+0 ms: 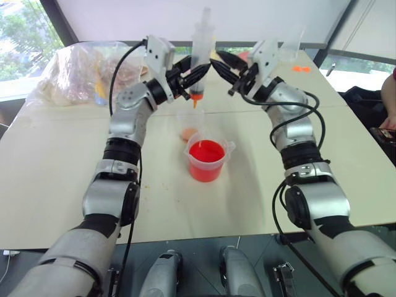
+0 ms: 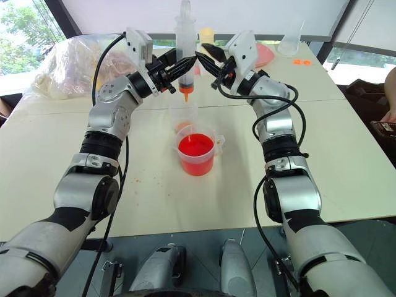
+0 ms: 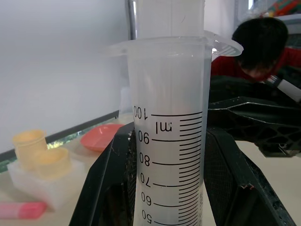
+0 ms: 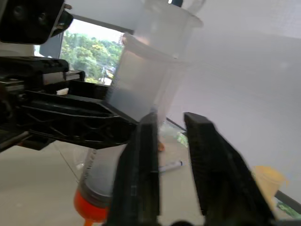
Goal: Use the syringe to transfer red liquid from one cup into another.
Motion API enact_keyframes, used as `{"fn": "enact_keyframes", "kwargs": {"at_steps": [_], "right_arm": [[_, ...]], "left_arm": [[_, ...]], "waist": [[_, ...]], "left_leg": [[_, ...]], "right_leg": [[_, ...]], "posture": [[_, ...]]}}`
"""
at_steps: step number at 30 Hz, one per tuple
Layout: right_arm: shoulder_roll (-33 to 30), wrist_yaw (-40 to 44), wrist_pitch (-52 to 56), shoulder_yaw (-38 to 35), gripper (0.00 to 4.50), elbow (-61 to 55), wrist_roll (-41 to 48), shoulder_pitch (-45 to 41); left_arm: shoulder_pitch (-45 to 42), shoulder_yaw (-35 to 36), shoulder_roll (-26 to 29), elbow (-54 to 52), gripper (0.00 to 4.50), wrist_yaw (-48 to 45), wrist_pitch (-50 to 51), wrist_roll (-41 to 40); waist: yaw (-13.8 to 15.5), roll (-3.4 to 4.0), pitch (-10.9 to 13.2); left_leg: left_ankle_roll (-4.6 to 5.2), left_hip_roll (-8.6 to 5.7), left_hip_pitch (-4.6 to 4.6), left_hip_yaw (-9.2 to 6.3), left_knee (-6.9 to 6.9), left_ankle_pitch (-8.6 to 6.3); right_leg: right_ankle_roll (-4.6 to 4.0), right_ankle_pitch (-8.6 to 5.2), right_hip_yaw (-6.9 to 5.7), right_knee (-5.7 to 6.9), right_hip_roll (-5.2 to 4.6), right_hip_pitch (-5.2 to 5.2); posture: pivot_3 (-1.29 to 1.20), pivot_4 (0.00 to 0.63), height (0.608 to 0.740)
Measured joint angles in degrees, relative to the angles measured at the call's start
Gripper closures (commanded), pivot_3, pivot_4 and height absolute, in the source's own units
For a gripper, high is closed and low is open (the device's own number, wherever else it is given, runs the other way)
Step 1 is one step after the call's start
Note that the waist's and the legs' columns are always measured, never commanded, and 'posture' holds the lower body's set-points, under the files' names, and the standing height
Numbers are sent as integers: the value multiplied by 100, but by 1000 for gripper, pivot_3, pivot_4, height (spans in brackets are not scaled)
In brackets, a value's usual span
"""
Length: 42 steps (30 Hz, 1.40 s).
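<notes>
Left eye view, working outward: we see the red-filled beaker (image 1: 206,159) on the counter (image 1: 55,179), the small cup (image 1: 190,125) behind, and above it our left claw (image 1: 197,73) clamping the upright syringe (image 1: 199,59); our right claw (image 1: 218,64) stands parted beside it.

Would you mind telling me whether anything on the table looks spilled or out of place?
Small orange-red specks dot the pale table left of the red-filled clear beaker, which look like dried drips. Both the beaker and the small clear cup behind it stand upright; nothing else stands out.

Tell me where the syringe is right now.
The syringe is upright in the left gripper, held above the small cup behind the red beaker, mid-table.
</notes>
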Motion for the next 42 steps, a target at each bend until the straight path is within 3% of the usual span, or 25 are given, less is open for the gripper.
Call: {"fn": "enact_keyframes", "kwargs": {"at_steps": [3,4,16,34,37,42], "right_arm": [[-159,-142,-4,-32,346,-1,-52,0],[-208,-167,-9,-43,55,-1,-59,0],[-545,-425,-333,-53,55,5,-220,-330],[-119,-119,-539,17,55,496,-212,-650],[-84,23,-592,18,858,596,-209,-713],[44,311,-655,65,3451,711,-209,-748]], "left_arm": [[0,-24,-1,-29,3066,-16,-9,2],[1,-27,-1,-29,3066,-22,-12,3],[169,-49,26,143,3066,-193,-51,148],[405,-264,152,171,3066,-513,-187,358],[405,-265,183,171,3066,-534,-240,370],[406,-283,203,139,3066,-602,-244,373]], "waist": [[1,0,0],[2,0,0],[-3,0,0],[-8,0,0],[-5,0,0],[-5,0,0]], "left_leg": [[1,0,0,1,0,0],[1,0,0,2,0,0],[5,1,0,9,0,-3],[5,2,0,10,-1,-3],[5,2,0,10,-1,-3],[5,2,0,10,-1,-3]], "right_leg": [[0,0,1,0,0,-2],[0,0,2,0,0,-2],[0,0,11,3,4,-8],[0,0,16,6,6,-12],[0,0,16,6,7,-12],[0,0,17,7,7,-12]], "posture": [[0,150,740],[0,150,740],[0,150,740],[0,150,740],[0,150,740],[0,150,740]]}}
